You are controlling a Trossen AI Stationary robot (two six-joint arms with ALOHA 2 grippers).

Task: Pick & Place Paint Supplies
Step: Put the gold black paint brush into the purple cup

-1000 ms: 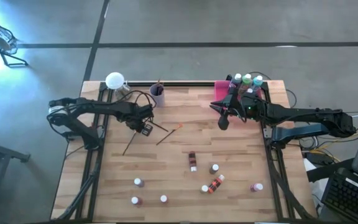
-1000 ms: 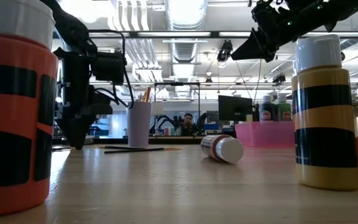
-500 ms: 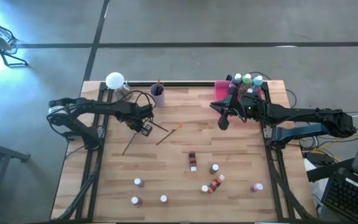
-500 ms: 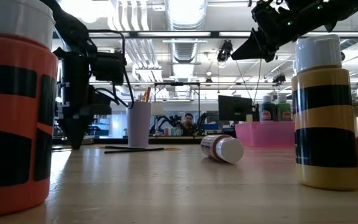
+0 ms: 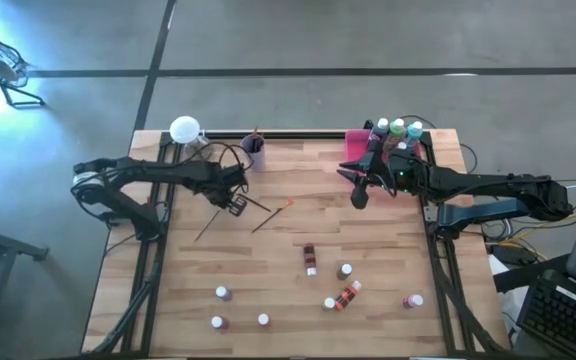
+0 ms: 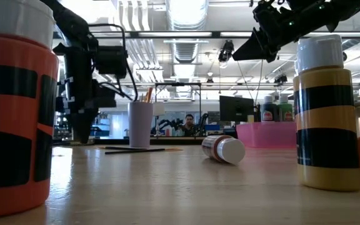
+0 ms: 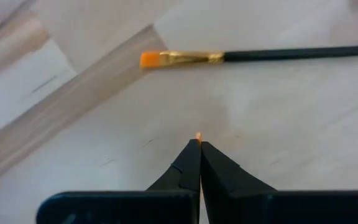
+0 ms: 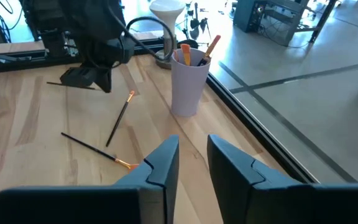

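The left gripper point(image 5: 236, 205) is pinched tight on a thin brush point(image 5: 208, 226); in the left wrist view its fingertips point(image 7: 197, 163) meet on a sliver of orange bristle. In the high view the brush's long axis runs diagonally away from the fingers toward the near-left of the table, its far end low. The lilac cup point(image 5: 253, 152), already holding brushes, stands just beyond the gripper on the far side, close by. The coming move appears to turn on this relation: the held brush must be carried the short way to the cup and tipped upright.

A second brush point(image 7: 241, 56) lies flat on the wood just ahead of the left fingers, its long axis crosswise to them, its orange bristles point(image 7: 152, 60) at one end.

The right gripper point(image 5: 359, 196) waits beside the pink tray point(image 5: 354, 150), well apart from the brushes, its fingers narrowly parted and empty.

Hidden: whether the held brush's lower end touches the table cannot be determined.
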